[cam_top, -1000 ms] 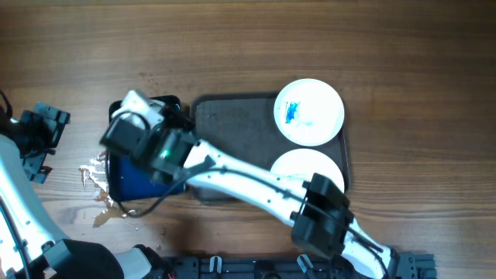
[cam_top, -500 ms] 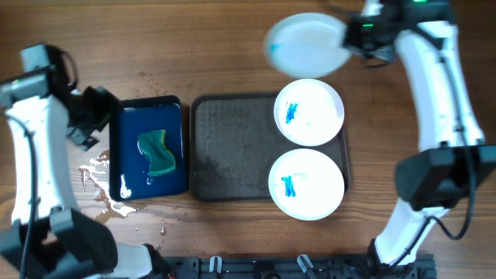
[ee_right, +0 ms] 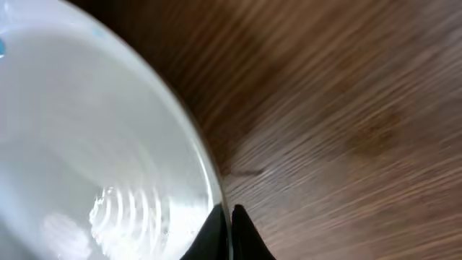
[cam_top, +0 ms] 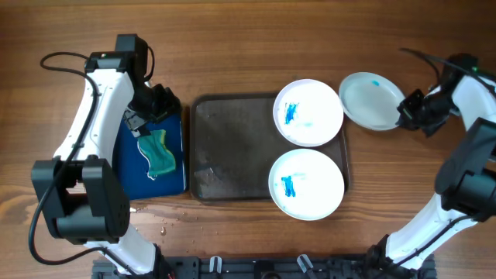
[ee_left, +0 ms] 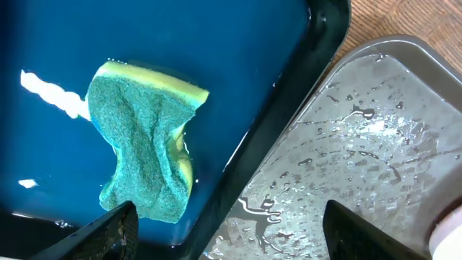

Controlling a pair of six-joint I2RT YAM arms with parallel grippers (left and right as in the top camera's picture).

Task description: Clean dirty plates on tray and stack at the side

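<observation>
My right pincer [cam_top: 411, 115] pinches a plate [cam_top: 370, 101] by its rim beside the tray [cam_top: 232, 147], I judge for stacking there, while my left pincer [cam_top: 146, 116] hangs spread above the sponge [cam_top: 157, 153], ready to grab it.

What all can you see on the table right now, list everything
grey tray: one, dark grey, wet, middle of the table
smeared plates: two, white with blue smears, on the right side of the grey tray
third plate: one, white with a small blue speck, off the grey tray to its right
blue tray: one, dark blue, beside the grey tray on its left
sponge: one, green and yellow, in the blue tray
table: one, brown wood
left pincer: open, above the blue tray near the sponge
right pincer: shut on the third plate's rim
</observation>
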